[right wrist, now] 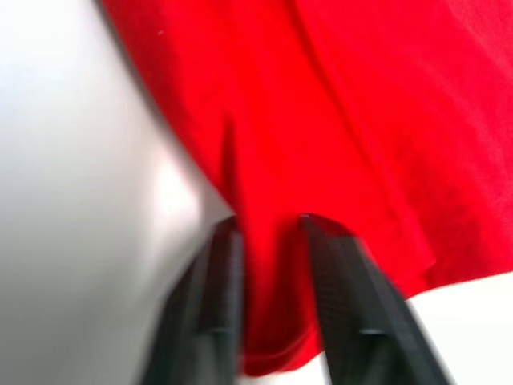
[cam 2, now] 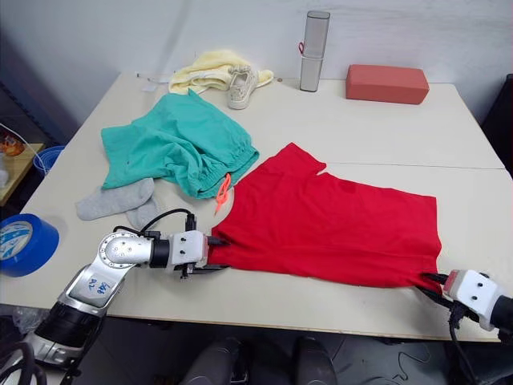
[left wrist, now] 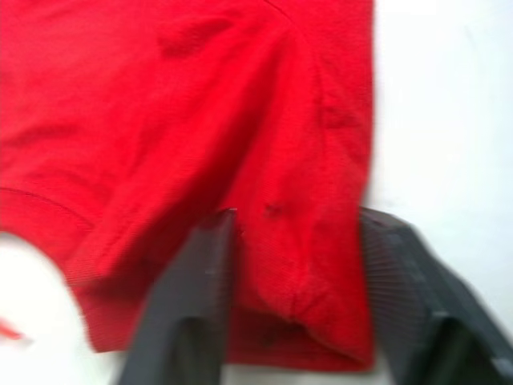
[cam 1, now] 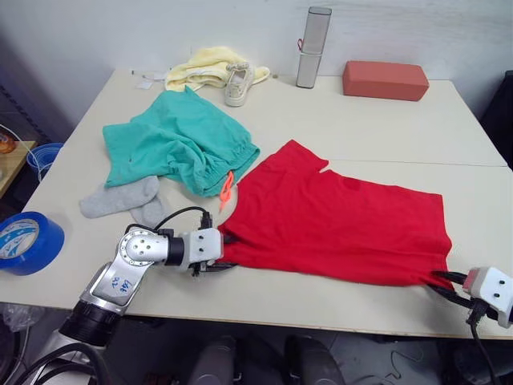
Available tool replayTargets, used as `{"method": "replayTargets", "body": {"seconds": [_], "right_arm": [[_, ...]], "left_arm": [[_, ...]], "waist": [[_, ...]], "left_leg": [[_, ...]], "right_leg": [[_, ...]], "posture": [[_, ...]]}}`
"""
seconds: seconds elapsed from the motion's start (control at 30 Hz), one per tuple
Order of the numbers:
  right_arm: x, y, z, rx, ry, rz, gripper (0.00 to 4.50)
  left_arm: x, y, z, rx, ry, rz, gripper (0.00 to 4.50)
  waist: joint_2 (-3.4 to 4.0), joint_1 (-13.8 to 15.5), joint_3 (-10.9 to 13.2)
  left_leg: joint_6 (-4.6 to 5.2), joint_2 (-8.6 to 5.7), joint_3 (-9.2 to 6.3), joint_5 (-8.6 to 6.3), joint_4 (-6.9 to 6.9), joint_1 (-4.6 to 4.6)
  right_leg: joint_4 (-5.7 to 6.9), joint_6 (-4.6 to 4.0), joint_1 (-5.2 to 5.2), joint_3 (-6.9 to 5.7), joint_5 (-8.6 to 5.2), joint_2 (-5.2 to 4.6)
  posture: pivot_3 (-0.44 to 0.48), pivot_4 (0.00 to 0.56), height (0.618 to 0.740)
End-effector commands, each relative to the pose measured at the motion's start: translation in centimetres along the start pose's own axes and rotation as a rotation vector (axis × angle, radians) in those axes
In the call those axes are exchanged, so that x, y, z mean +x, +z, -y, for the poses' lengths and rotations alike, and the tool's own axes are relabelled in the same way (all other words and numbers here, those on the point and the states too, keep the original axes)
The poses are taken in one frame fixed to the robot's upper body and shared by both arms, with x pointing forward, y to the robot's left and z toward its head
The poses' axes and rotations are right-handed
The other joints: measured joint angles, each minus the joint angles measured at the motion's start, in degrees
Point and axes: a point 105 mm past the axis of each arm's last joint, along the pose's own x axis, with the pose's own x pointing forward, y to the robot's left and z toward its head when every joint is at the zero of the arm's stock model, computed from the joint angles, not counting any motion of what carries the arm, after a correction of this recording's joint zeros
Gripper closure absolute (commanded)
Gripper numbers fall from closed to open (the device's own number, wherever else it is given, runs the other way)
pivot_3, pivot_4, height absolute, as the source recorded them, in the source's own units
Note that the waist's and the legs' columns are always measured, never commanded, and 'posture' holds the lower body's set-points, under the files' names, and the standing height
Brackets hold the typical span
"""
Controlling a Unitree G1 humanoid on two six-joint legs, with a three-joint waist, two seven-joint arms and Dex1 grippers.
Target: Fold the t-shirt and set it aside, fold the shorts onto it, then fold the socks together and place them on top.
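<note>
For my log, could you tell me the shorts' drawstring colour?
Neon orange drawstring on the teal-green fabric shorts; left eye view.

T-shirt: red, spread flat across the near half of the bench.
Left gripper: at the shirt's near left corner, touching the cloth.
Right gripper: at the shirt's near right corner.
Shorts: teal, crumpled left of the shirt, orange drawstring trailing.
Socks: grey, just in front of the shorts.
Far edge: yellow cloth, sneaker, grey cylinder, red block.
Blue tape roll: at the left edge.
</note>
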Motion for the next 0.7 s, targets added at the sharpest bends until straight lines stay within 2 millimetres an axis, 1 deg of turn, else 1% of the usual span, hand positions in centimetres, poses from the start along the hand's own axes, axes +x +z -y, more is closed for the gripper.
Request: {"method": "replayTargets", "body": {"seconds": [0.03,0.13,0.27,0.33,0.37,0.43,0.57,0.63,0.7], "right_arm": [[-0.2,-0.6,0.0,0.015,0.013,-0.019,4.50],[-0.1,-0.8,-0.1,0.019,0.018,-0.016,4.50],[-0.5,-0.8,-0.7,0.020,0.053,-0.004,4.50],[-1.2,-0.9,-1.5,0.006,0.094,-0.005,4.50],[-1.7,-1.1,-2.2,-0.008,0.132,-0.018,4.50],[-2.2,-1.3,-2.9,-0.024,0.175,-0.032,4.50],[-3.8,-2.2,-3.8,-0.024,0.201,-0.072,4.50],[-4.4,-2.1,-4.2,-0.012,0.215,-0.070,4.50],[-4.7,-1.9,-4.7,-0.005,0.236,-0.063,4.50]], "left_arm": [[0.2,-1.3,0.8,-0.103,-0.015,-0.019,3.49],[-0.2,-1.3,1.3,-0.110,-0.033,-0.019,4.44],[-1.3,-0.9,2.3,-0.098,-0.044,0.004,4.48],[-2.1,-0.5,3.0,-0.088,-0.041,0.009,4.48],[-2.5,-0.1,3.8,-0.099,-0.053,0.017,4.48],[-2.8,0.4,4.7,-0.117,-0.069,0.025,4.48],[-3.2,1.0,6.6,-0.166,-0.049,0.013,4.48],[-3.6,1.1,7.3,-0.195,-0.025,0.001,4.48],[-4.1,0.8,8.2,-0.212,-0.023,-0.030,4.48]], "waist": [[-0.05,-0.08,-0.01],[-0.11,-0.14,-0.03],[-0.13,-0.40,-0.04],[-0.11,-0.45,-0.05],[-0.11,-0.49,-0.05],[-0.11,-0.57,-0.05],[-0.17,-0.11,-0.02],[-0.21,0.07,0.01],[-0.26,0.10,0.04]], "left_leg": [[0.03,0.00,0.00,0.04,0.00,0.00],[0.08,0.00,0.00,0.09,0.02,-0.01],[0.07,0.00,0.00,0.09,-0.06,-0.02],[0.02,0.02,-0.01,0.07,-0.18,-0.03],[-0.04,0.04,-0.02,0.04,-0.19,-0.05],[-0.42,0.07,-0.05,0.05,-0.26,-0.04],[-0.35,0.07,-0.09,-0.07,-0.20,-0.08],[-0.27,0.07,-0.10,-0.15,-0.18,-0.09],[-0.06,0.07,-0.10,-0.27,-0.16,-0.09]], "right_leg": [[0.00,-0.04,0.00,0.00,0.02,0.00],[0.00,-0.09,0.01,0.01,0.04,0.00],[-0.01,-0.10,-0.05,0.01,0.03,0.00],[-0.01,-0.10,-0.11,-0.04,0.00,0.00],[-0.01,-0.15,-0.13,-0.08,-0.06,0.00],[-0.01,-0.16,-0.14,-0.15,-0.26,0.01],[-0.05,-0.17,-0.09,-0.23,-0.38,0.01],[-0.10,-0.19,-0.04,-0.22,-0.39,0.01],[-0.12,-0.24,-0.03,-0.20,-0.42,0.01]], "posture": [[0.000,0.150,0.740],[0.000,0.150,0.740],[0.000,0.150,0.740],[0.000,0.150,0.740],[0.000,0.150,0.740],[0.000,0.150,0.740],[0.000,0.150,0.740],[0.000,0.150,0.740],[0.000,0.150,0.740]]}}
